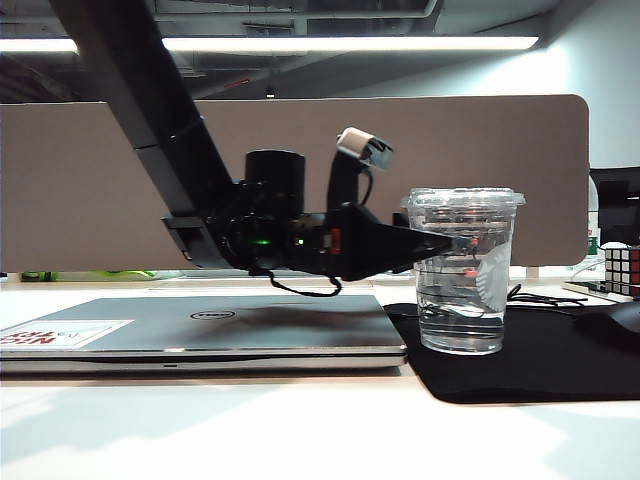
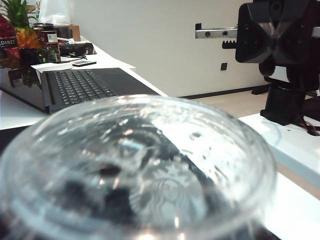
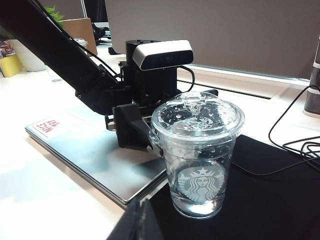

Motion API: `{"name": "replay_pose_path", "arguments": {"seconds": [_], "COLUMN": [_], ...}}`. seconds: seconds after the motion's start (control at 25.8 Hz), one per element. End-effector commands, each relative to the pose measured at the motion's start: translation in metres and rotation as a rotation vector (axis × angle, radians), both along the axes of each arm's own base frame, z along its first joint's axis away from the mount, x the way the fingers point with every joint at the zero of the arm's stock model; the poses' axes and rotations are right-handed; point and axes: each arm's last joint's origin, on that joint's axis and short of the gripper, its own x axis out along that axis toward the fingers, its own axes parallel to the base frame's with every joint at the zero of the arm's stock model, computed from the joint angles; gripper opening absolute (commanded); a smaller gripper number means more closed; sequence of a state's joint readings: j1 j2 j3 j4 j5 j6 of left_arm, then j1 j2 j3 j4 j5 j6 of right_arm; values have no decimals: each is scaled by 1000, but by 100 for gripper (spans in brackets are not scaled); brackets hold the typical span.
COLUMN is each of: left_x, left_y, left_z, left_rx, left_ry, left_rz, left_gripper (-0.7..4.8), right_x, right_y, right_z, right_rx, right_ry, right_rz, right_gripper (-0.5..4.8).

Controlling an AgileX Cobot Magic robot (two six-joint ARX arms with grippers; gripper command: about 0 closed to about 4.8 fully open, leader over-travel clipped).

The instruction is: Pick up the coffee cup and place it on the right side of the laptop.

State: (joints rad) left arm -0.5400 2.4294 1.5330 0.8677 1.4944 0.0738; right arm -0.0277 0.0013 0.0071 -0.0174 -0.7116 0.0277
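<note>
Closed silver Dell laptop (image 1: 200, 330): lies flat on the white table (image 1: 250, 430), left of centre in the exterior view; round logo on the lid, white sticker with red lettering (image 1: 60, 333) at its left end.

Left gripper (image 1: 462, 258): black, on the arm reaching down from the upper left of the exterior view, held level above the laptop's right end. Its fingers (image 3: 131, 129) stand apart on either side of the cup just under the lid; the right wrist view shows the jaws spread wide, and whether the pads touch the wall cannot be told.

Coffee cup (image 1: 465, 270): clear tapered plastic with a flat clear lid and a printed siren logo (image 3: 201, 183), upright on the black desk mat (image 1: 540, 370), just beside the laptop's right edge. A little clear liquid sits in the bottom. In the left wrist view the lid (image 2: 135, 170) fills the foreground, blurred.

Cables (image 3: 295, 150): black, trailing over the mat behind the cup.

Rubik's cube (image 1: 622, 270): far right edge of the exterior view, well apart from the cup.

Right gripper (image 3: 137, 222): only a dark finger tip shows in the right wrist view, near the mat's corner; its jaws are shut on nothing.
</note>
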Motion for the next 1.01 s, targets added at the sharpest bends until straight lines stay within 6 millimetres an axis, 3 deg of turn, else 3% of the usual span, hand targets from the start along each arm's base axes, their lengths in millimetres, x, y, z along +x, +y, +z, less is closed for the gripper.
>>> {"name": "replay_pose_path", "arguments": {"seconds": [0.04, 0.27, 0.43, 0.77, 0.89, 0.93, 1.01], "left_x": [-1, 3, 16, 43, 50, 52, 56], "left_y": [-1, 4, 29, 83, 102, 107, 118], "left_z": [5, 5, 2, 2, 5, 6, 10], "left_rx": [-6, -5, 15, 48, 92, 104, 125], "left_ry": [-9, -7, 37, 117, 227, 260, 320], "left_rz": [-12, -6, -32, 91, 132, 144, 168], "left_gripper": [479, 479, 479, 479, 45, -13, -5], "right_x": [0, 0, 0, 0, 0, 0, 0], "right_y": [0, 0, 0, 0, 0, 0, 0], "right_z": [-1, -1, -1, -1, -1, -1, -1], "right_rx": [-5, -5, -8, -17, -17, -17, -17], "right_ry": [-9, -10, -13, -23, -23, -23, -23], "right_rz": [6, 5, 5, 4, 4, 4, 3], "right_gripper": [0, 0, 0, -1, 0, -1, -1]}}
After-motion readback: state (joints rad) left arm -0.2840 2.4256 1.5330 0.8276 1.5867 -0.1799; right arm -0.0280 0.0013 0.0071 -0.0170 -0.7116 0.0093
